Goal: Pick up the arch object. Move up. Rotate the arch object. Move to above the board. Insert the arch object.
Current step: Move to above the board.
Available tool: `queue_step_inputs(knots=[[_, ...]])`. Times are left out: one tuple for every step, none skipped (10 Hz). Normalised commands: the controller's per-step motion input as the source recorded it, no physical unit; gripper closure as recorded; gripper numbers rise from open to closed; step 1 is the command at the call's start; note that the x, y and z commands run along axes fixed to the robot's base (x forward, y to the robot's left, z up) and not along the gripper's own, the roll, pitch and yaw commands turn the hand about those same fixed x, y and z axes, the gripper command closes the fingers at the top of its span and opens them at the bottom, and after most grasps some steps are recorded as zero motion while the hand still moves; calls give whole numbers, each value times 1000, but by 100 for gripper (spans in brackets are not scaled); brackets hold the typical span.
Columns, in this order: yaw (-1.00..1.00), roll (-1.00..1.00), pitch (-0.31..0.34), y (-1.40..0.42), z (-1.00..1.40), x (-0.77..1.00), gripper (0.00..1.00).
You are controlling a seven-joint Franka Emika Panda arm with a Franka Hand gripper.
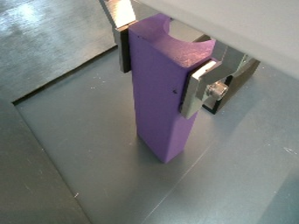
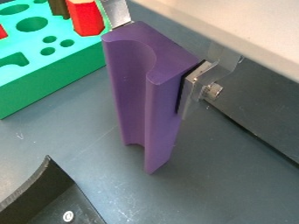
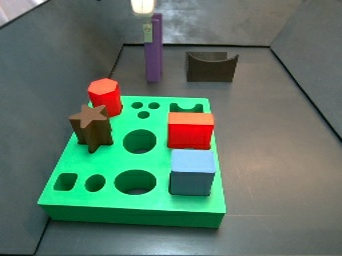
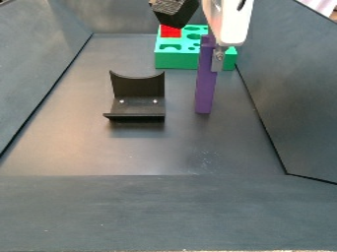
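Observation:
The arch object (image 1: 162, 96) is a tall purple block with a curved groove down its full length. It stands upright on the grey floor, as both side views show (image 3: 154, 50) (image 4: 207, 84). My gripper (image 1: 160, 66) reaches down over its top, and the silver fingers (image 1: 198, 87) press on two opposite sides, shut on it. In a wrist view the gripper (image 2: 152, 61) clamps the arch object (image 2: 140, 105) near its top, beside the groove. The green board (image 3: 80, 170) lies apart from the block, and its corner shows in a wrist view (image 2: 30, 74).
The dark fixture (image 4: 134, 96) stands on the floor beside the arch object. On the board sit a red hexagonal block (image 3: 104, 95), a brown star (image 3: 91, 125), a red cube (image 3: 190, 128) and a blue cube (image 3: 193, 170). Grey walls (image 4: 53, 69) slope up around the floor.

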Motion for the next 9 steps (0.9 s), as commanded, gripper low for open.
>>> queue_step_inputs(knots=[[303, 82, 242, 54, 1000, 134, 100], [295, 81, 253, 53, 1000, 131, 100], [202, 85, 237, 48, 1000, 126, 100], [157, 90, 209, 48, 1000, 124, 100], [87, 97, 157, 47, 1000, 115, 100], [59, 95, 127, 45, 1000, 110, 100], [36, 82, 108, 44, 1000, 105, 100], [28, 74, 105, 43, 1000, 104, 100], [22, 67, 106, 43, 1000, 99, 100]])
